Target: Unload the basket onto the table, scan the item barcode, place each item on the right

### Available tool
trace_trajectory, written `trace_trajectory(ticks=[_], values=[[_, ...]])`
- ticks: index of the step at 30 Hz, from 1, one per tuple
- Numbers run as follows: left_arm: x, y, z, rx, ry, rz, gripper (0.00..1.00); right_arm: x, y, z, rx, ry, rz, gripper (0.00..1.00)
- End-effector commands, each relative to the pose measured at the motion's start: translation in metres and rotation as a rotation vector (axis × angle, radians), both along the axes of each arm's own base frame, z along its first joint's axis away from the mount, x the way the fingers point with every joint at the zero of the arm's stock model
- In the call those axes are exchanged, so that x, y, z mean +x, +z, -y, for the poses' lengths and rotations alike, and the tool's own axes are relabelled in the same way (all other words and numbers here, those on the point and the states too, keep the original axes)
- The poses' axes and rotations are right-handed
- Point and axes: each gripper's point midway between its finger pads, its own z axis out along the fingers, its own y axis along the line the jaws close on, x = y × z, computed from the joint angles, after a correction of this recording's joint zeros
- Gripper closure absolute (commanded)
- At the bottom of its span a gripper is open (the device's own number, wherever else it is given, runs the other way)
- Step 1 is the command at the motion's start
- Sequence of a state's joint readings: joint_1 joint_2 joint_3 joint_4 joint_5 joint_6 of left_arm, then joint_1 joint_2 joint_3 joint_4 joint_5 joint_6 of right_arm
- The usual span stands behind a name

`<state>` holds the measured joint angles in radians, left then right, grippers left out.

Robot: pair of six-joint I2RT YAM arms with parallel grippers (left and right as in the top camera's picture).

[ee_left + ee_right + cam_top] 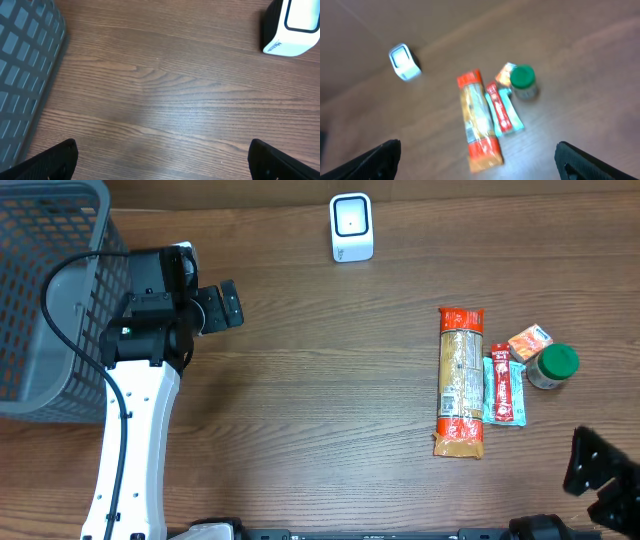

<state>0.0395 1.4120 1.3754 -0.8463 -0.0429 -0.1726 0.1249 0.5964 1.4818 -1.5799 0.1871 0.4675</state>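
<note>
Items [503, 390] lie loose at table [320, 400] right, and left to right I see grey basket [40, 290], my left gripper [162, 162] spread wide just beside it, white scanner [351, 227] at back, long orange pack [461, 380], teal sachet [488, 392], red sachet [504, 370], small orange box [529, 340], green-lidded jar [552, 365], my right gripper [482, 161] spread wide front right, apart from them

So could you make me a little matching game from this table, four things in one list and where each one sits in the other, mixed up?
Things:
1. white scanner
2. grey mesh basket
3. green-lidded jar
4. long orange packet

Places, seen from overhead:
A. furthest right of the four
B. at the left edge of the view
C. top middle, standing alone
D. right of centre, lying lengthwise from top to bottom

Pairs: 1-C, 2-B, 3-A, 4-D
</note>
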Motion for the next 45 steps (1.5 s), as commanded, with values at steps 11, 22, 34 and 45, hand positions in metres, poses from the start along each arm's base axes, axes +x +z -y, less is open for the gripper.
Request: trace_trajectory(ticks=[11,22,34,45], values=[[0.002,0.0,-0.002,0.018,-0.002,-0.001,0.0,-0.019,-0.007,0.024,-0.085,-0.103,-0.032,0.0],[0.002,0.0,-0.002,0.018,-0.002,-0.001,0.0,-0.019,0.015,0.032,-0.087,-0.146,0.108,0.0],[0.002,0.0,-0.002,0.017,-0.003,-0.001,0.0,0.018,0.148,-0.009,-0.26,0.096,0.952,0.0],[0.002,0.0,-0.002,0.017,-0.003,-0.002,0.0,0.067,0.094,-0.033,-0.234,0.163,1.187,0.0]])
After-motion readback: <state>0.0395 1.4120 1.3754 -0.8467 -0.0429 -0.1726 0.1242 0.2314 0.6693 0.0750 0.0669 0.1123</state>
